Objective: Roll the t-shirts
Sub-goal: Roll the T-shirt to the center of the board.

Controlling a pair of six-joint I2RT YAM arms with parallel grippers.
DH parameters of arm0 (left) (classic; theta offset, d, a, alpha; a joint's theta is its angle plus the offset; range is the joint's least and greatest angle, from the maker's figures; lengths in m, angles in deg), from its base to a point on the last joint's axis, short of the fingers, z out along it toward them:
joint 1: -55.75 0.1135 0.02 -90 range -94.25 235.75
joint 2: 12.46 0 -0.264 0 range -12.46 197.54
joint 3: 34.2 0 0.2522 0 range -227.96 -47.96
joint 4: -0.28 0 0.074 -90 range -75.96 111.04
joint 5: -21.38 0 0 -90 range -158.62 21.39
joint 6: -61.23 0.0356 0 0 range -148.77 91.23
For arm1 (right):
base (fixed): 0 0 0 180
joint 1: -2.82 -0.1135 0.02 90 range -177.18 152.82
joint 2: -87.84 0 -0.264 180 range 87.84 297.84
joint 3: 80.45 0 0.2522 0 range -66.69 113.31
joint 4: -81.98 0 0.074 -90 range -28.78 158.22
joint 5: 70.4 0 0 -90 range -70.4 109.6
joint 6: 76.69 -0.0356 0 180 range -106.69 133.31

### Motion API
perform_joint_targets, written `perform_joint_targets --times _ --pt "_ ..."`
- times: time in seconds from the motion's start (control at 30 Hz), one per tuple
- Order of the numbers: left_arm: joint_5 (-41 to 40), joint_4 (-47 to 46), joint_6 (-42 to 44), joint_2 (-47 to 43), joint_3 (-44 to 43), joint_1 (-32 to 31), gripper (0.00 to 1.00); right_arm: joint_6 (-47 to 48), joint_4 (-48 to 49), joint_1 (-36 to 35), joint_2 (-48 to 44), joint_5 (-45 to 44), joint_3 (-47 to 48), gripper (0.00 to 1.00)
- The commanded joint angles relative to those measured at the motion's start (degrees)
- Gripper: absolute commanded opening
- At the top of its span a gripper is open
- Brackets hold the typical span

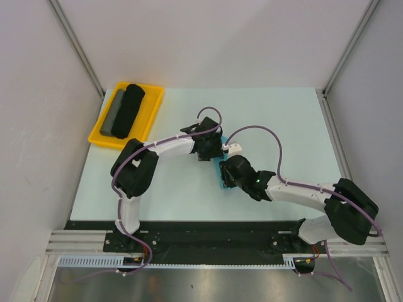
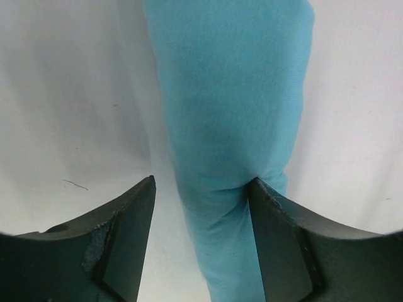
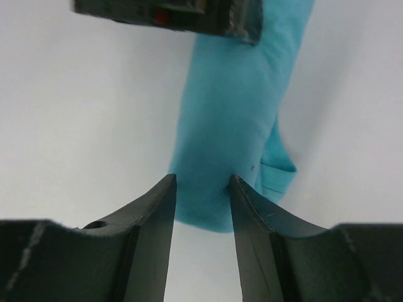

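Black arm bases sit side by side at the near edge of the pale table (image 1: 277,113), and both arms reach inward to the middle of it. The right gripper (image 3: 201,179) is the nearer of the two. It hangs over the near end of the t-shirt (image 2: 233,94), with its jaws part-way apart. One fingertip is at the edge of the cloth and the other is over its middle. I cannot tell whether they pinch the fabric or only hover above it.

The teal shirt lies on the table a little right of centre. It is gathered into a long narrow roll that runs away from the arms, with a small loose flap sticking out at one side near its near end.

Just beyond, the left gripper (image 2: 200,185) straddles the roll with its jaws released. One finger touches the side of the cloth, while bare table shows between the other finger and the shirt.

Well apart from all this, a yellow tray (image 1: 101,134) sits at the far left corner of the table. It holds a black fabric roll (image 1: 129,110) and a thinner grey roll (image 1: 114,114), lying side by side and touching.
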Motion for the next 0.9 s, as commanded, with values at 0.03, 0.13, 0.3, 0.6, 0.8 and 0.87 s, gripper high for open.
perform_joint_targets --times 0.03,0.13,0.3,0.6,0.8,0.87 --pt "0.2 -0.6 -0.3 0.7 -1.7 -0.4 0.67 1.3 -4.2 2.0 4.5 -5.4 1.8 0.43" --pt "1.6 -1.7 -0.1 0.4 -1.4 -0.4 0.68 0.5 -5.4 2.8 5.9 -6.4 1.7 0.43" --pt "3.7 -4.4 0.5 -1.1 0.1 -0.4 0.71 -1.1 -4.7 5.4 6.1 -3.3 0.6 0.43" --pt "6.4 -9.0 0.7 -2.4 2.4 0.1 0.69 -1.9 -2.4 11.5 4.9 6.2 -2.4 0.42" --pt "7.5 -11.7 -0.2 -1.1 3.4 0.1 0.67 -2.2 -2.3 13.0 5.4 8.3 -2.6 0.41" --pt "7.4 -12.2 -0.2 -0.8 3.3 0.1 0.66 -2.3 -2.3 13.9 5.7 9.1 -2.8 0.41"
